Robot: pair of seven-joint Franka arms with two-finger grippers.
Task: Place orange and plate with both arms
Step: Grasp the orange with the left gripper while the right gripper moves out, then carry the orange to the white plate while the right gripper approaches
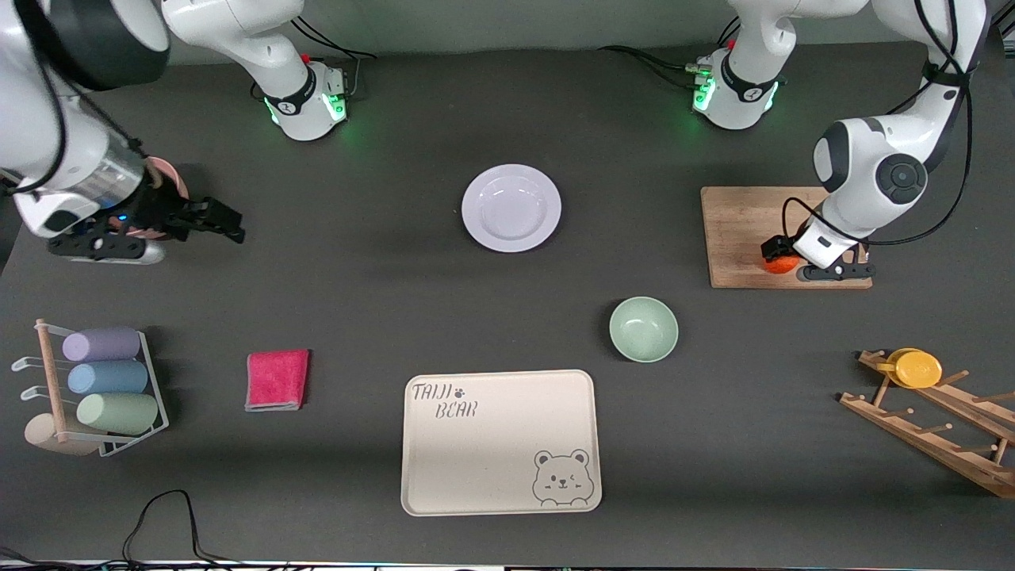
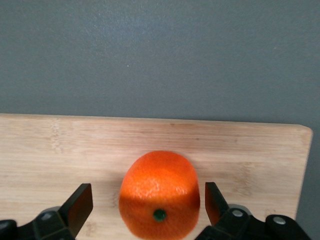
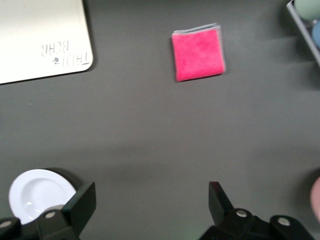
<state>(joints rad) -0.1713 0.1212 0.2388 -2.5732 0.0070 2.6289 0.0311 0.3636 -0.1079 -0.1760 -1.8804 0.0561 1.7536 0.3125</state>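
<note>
The orange sits on a wooden cutting board at the left arm's end of the table. My left gripper is down on it, open, with one finger on each side of the fruit and a gap at both. In the left wrist view the orange lies between the fingers on the board. The pale lavender plate lies mid-table, near the bases. My right gripper hovers open and empty over bare table at the right arm's end. Its wrist view shows its open gripper and the plate.
A mint-green bowl and a cream bear-printed tray lie nearer the front camera than the plate. A pink cloth and a rack of cups are at the right arm's end. A wooden rack holds a yellow cup.
</note>
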